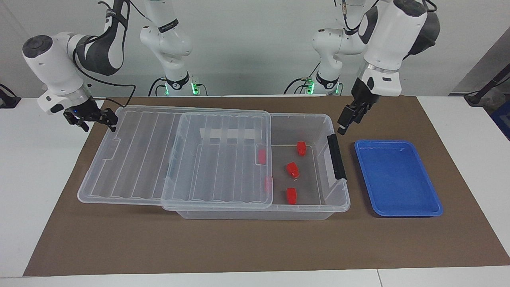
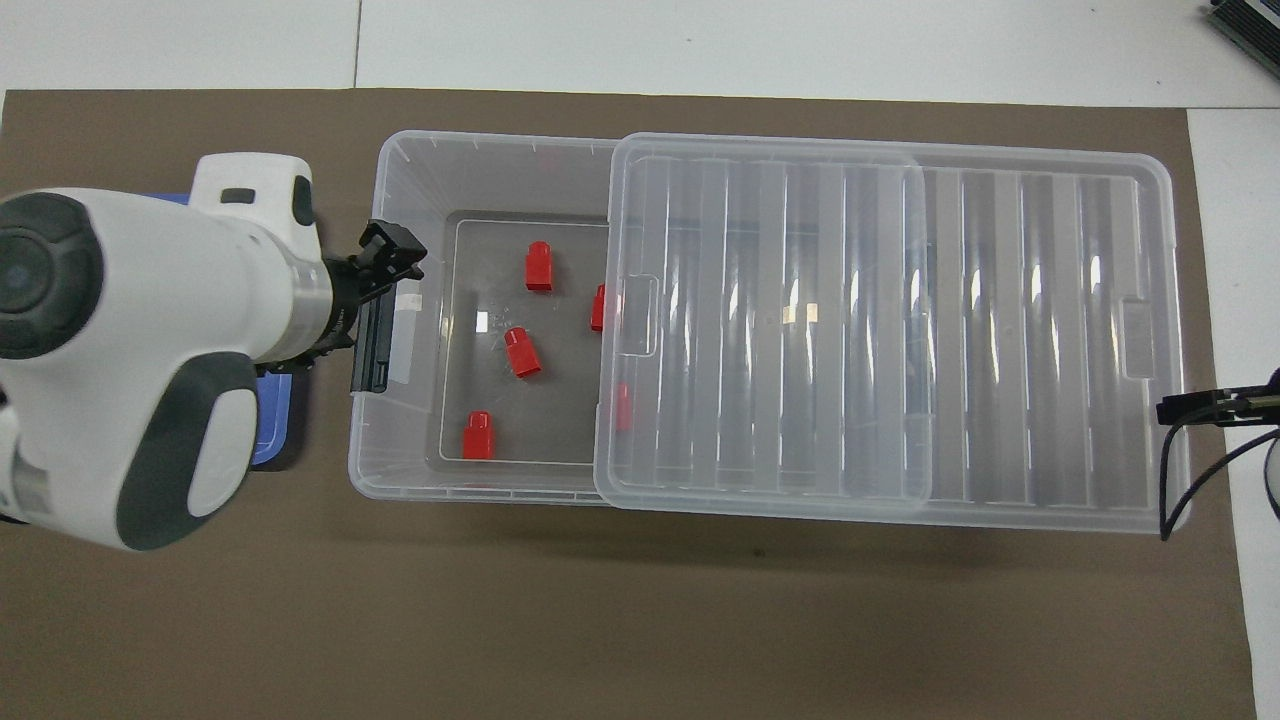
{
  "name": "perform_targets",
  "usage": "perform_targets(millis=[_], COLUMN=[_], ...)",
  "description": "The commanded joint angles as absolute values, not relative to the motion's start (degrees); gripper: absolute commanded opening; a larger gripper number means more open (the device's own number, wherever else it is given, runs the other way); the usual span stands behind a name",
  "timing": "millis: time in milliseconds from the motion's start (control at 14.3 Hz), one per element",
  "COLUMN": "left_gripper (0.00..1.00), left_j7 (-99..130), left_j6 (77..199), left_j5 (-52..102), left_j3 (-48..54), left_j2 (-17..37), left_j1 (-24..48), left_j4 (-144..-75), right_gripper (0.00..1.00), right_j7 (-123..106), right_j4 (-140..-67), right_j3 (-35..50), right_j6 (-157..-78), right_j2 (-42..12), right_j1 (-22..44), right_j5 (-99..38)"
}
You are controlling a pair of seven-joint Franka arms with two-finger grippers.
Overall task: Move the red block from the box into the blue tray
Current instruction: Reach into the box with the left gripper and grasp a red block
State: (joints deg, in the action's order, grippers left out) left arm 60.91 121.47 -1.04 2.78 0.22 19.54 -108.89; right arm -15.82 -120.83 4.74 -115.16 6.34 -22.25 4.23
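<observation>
The clear box (image 1: pixel 339 204) lies mid-table with its ribbed lid (image 1: pixel 179 159) slid toward the right arm's end, so the latch end is uncovered. Three red blocks (image 1: pixel 301 148) (image 1: pixel 293 170) (image 1: pixel 291 195) lie on the bare box floor, and two more show red through the lid's edge (image 2: pixel 600 307). The blue tray (image 1: pixel 398 179) sits beside the black latch (image 1: pixel 336 157), holding nothing. My left gripper (image 1: pixel 344 123) hangs open over the box's latch end (image 2: pixel 385 262). My right gripper (image 1: pixel 97 122) stands open against the lid's end edge (image 2: pixel 1185 410).
A brown mat (image 1: pixel 239 239) covers the table under everything. In the overhead view the left arm's white body (image 2: pixel 150 350) hides most of the blue tray (image 2: pixel 270 440). The lid overhangs the box toward the right arm's end.
</observation>
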Motion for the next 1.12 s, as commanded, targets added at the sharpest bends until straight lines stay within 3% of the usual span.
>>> perform_targets(millis=[0,280,559,909,979,1049], left_gripper=[0.89,0.83,0.83,0.81,0.76,0.63], left_j7=[64.25,64.16,64.42,64.16,64.07,63.99], left_j6=[126.11,135.23,142.89,144.50,143.88,143.35], left_j5=[-4.31,-4.57,-11.86,-15.21,-15.21,-15.21], left_j3=[1.93,1.85,1.76,1.76,1.76,1.84], left_j2=[4.11,5.53,18.43,21.36,21.27,21.18], left_j1=[23.98,24.87,26.81,27.24,27.86,27.95], left_j4=[-110.30,-115.56,-113.30,-113.47,-113.55,-113.64], right_gripper=[1.00,1.00,1.00,1.00,1.00,1.00], right_j7=[-17.75,-16.79,-3.73,9.12,10.36,11.33], right_j4=[-119.02,-111.99,-103.99,-96.42,-95.46,-93.62], right_j3=[5.10,5.97,6.59,6.85,6.94,7.03], right_j6=[-114.36,-109.09,-101.70,-94.84,-93.79,-92.30], right_j2=[5.98,5.45,5.36,4.40,4.39,3.52], right_j1=[-23.82,-22.85,-17.60,-10.12,-9.24,-8.45], right_j5=[5.71,5.45,5.45,4.40,4.39,4.39])
